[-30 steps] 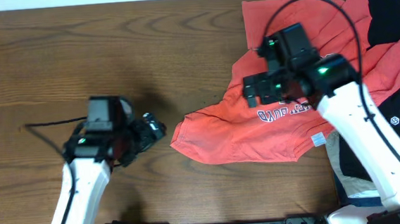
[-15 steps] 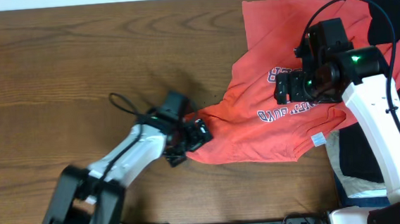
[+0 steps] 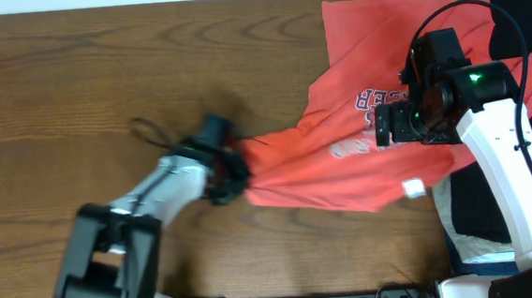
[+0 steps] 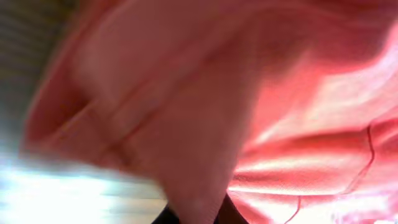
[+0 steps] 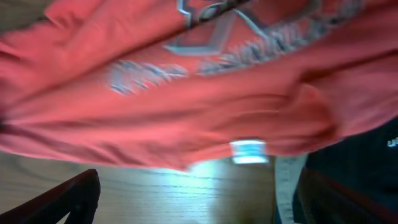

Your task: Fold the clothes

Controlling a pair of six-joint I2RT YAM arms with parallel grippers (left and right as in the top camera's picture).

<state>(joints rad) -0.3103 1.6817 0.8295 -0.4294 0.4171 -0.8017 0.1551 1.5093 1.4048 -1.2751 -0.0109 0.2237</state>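
The orange-red T-shirt (image 3: 342, 162) lies on the right half of the table, its lettering partly folded over. Its left corner is drawn out into a stretched point, and my left gripper (image 3: 230, 166) is shut on that corner. In the left wrist view red cloth (image 4: 280, 93) fills the frame, blurred, and a fold runs down between the dark fingers of the left gripper (image 4: 198, 214). My right gripper (image 3: 388, 123) hovers open over the shirt's printed chest. Its wrist view shows the shirt (image 5: 186, 106) with its white label (image 5: 249, 151) above the wide-apart right gripper (image 5: 199, 202), nothing held.
A black garment (image 3: 520, 18) lies under and beside the shirt along the right edge, also seen low in the right wrist view (image 5: 354, 162). Bare wooden table (image 3: 101, 76) stretches across the left half. The left arm's cable loops near it (image 3: 152, 133).
The left arm swung right to the shirt's left corner, shut on it and pulled it leftward, stretching the cloth. The right gripper shifted right over the print and stayed open.
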